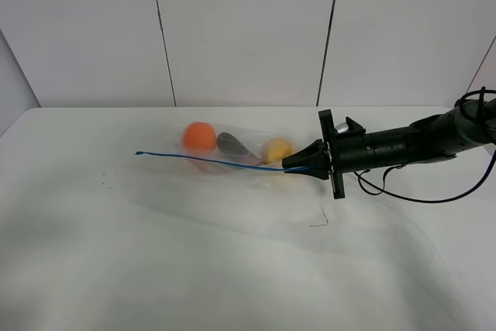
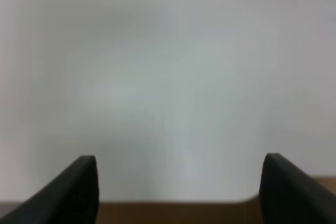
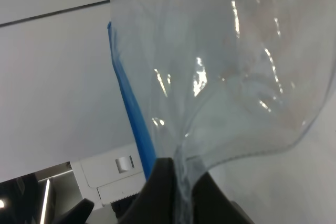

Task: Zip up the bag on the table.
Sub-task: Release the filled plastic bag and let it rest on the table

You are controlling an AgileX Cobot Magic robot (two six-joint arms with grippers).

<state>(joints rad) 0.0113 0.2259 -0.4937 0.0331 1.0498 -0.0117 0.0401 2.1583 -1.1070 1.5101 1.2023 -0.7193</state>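
The clear crinkly bag (image 1: 232, 149) lies on the white table (image 1: 155, 261) at mid back, with an orange fruit (image 1: 199, 137), a dark item (image 1: 231, 143) and a yellow fruit (image 1: 277, 149) inside. Its blue zipper strip (image 1: 209, 160) runs along the near edge. My right gripper (image 1: 298, 165) is shut on the bag's right end at the strip. The right wrist view shows the fingertips (image 3: 167, 174) pinching the plastic (image 3: 226, 77) beside the blue strip (image 3: 131, 103). My left gripper (image 2: 178, 182) is open over a blurred white surface, holding nothing. The exterior view does not show it.
A small dark mark (image 1: 319, 218) sits on the table in front of the right arm. A black cable (image 1: 418, 195) loops under that arm. White wall panels (image 1: 248, 29) stand behind the table's far edge.
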